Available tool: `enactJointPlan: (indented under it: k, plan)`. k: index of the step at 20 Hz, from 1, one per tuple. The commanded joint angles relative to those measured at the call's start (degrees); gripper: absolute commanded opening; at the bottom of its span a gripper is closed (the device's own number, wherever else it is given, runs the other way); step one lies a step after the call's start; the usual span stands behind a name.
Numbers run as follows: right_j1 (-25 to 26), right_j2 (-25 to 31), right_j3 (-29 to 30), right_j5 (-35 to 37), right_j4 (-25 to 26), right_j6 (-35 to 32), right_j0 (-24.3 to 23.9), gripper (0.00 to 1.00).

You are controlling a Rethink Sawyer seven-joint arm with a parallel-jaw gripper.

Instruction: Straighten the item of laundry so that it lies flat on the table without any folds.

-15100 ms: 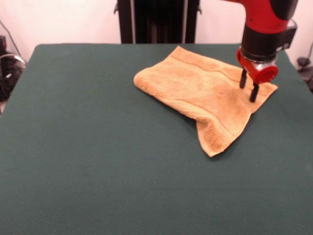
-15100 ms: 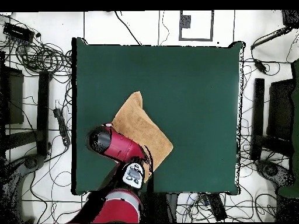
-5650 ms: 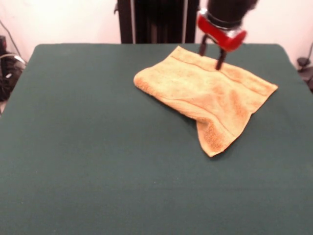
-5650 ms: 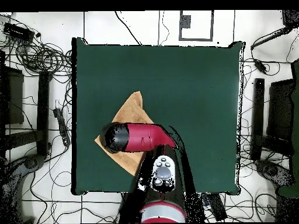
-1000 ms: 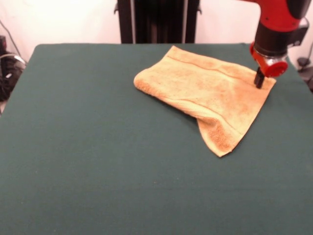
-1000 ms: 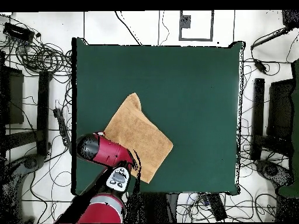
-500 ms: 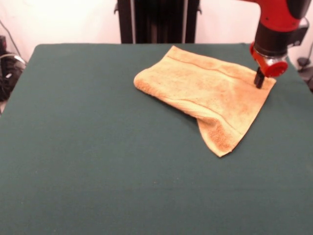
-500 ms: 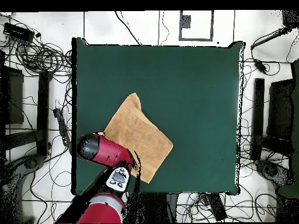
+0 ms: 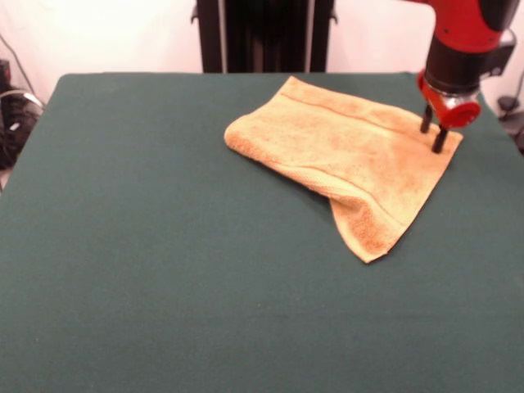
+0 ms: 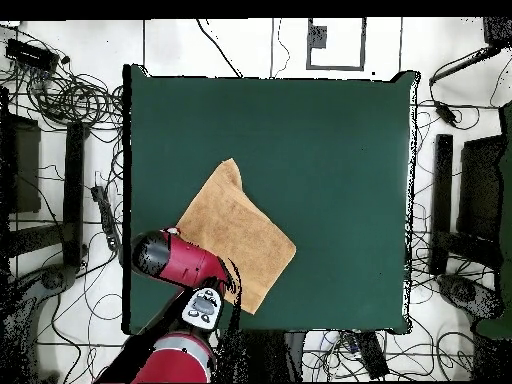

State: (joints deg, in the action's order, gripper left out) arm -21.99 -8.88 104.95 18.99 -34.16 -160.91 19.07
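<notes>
The orange-tan towel lies on the green table at the far right in the front view. It is folded over itself, with a flap pointing toward the camera and a band stripe along its far edge. My gripper is open, its two black fingers apart, tips down at the towel's right corner. In the overhead view the towel lies near the table's lower left, and the red arm covers its left corner and hides the gripper.
The black pedestal stands behind the table's far edge. The table's right edge is close to the gripper. Cables and equipment lie on the floor around the table in the overhead view.
The fingers were together at the towel's right corner a second ago and now stand apart. The towel and the arm have stayed in place.
</notes>
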Motion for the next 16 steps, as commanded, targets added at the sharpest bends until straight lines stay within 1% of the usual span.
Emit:
enactJointPlan:
  k: [1,4,5,7,8,9,12,14,16]
  plan:
    - [6.2,6.9,0.7,-4.9,-0.5,-7.0,0.4,1.0]
    - [5.6,5.8,1.5,-4.6,0.5,-6.1,0.0,1.0]
    - [4.9,4.8,2.0,-4.0,0.7,-6.3,0.3,1.0]
    - [3.2,1.1,3.1,-1.7,1.2,-7.4,1.9,1.0]
    - [2.0,0.5,4.3,-1.6,1.1,-7.9,1.9,1.0]
    - [-0.1,0.8,6.7,-1.1,1.5,-7.3,1.1,1.0]
    - [-3.5,0.5,10.1,0.3,2.8,-6.3,0.3,1.0]
    - [-5.0,1.1,11.6,0.5,3.3,-5.8,-0.7,1.0]
    - [-5.6,3.4,13.2,-2.0,2.8,-5.7,-2.5,1.0]
